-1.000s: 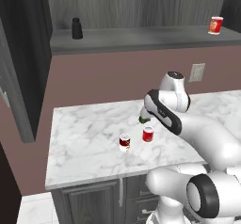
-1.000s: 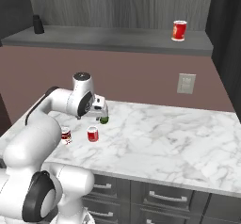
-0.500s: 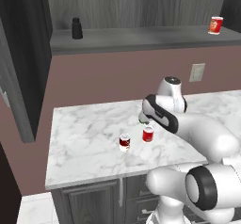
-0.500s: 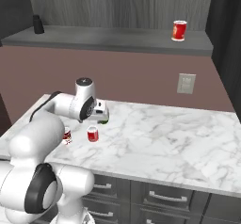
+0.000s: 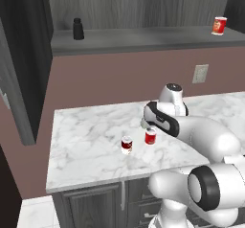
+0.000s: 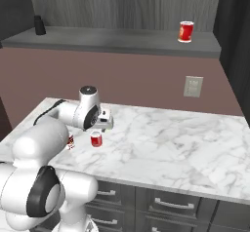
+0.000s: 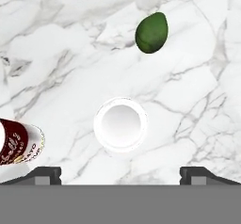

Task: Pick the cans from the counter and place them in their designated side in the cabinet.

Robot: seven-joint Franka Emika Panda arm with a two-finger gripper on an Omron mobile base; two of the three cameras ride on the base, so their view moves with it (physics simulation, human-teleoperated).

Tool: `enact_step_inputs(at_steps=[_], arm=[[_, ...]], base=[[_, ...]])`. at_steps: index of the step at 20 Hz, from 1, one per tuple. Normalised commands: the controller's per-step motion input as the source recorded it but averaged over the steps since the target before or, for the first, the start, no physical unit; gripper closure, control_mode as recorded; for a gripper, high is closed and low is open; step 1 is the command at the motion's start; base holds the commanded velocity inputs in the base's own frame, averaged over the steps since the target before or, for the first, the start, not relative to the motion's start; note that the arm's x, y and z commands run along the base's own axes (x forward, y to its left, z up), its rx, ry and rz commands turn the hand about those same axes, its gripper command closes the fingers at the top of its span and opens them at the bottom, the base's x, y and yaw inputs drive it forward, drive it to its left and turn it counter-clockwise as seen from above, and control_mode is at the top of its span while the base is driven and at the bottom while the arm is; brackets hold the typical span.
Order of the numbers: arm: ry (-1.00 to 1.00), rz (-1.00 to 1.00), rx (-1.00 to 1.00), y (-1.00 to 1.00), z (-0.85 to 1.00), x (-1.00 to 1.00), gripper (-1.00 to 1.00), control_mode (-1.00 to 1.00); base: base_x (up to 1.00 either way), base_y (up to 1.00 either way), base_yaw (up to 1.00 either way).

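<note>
The big dark cabinet is hanging on the wall, and its long grey shelf is running across above the desk. A tall dark door is standing at the left side. On the shelf a red can with a white band is standing near the right end, and a small black bottle is standing far off near the left end.

Under the shelf the white marble desk is sitting on dark drawers.

The white robot arm is bending low over the desk. Its claw is pointing straight down, and its two tips are standing wide apart with nothing between them.

Right below the claw the bright red can is standing upright on the desk. From above, its round silvery top is sitting between the two tips, not touching them.

The dark red can with white bands is standing just beside it on the desk.

A small green avocado is lying on the desk near the bright red can.
</note>
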Motion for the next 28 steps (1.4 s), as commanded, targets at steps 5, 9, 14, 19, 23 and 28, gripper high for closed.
enact_step_inputs(at_steps=[5,9,14,19,23,28], arm=[[0.0,0.0,0.0,0.0,-0.18,0.06,-1.0,-1.0],[0.0,0.0,0.0,0.0,-0.19,0.14,-1.0,-1.0],[0.0,0.0,0.0,0.01,-0.19,0.25,-1.0,-1.0],[0.0,0.0,0.0,0.0,-0.21,0.2,-1.0,-1.0],[0.0,0.0,0.0,0.0,-0.22,0.14,-1.0,-1.0],[0.0,0.0,0.0,0.02,-0.23,0.13,1.0,-1.0]], base=[[0.0,0.0,0.0],[0.0,0.0,0.0],[0.0,0.0,0.0],[0.0,0.0,0.0],[0.0,0.0,0.0],[0.0,0.0,0.0]])
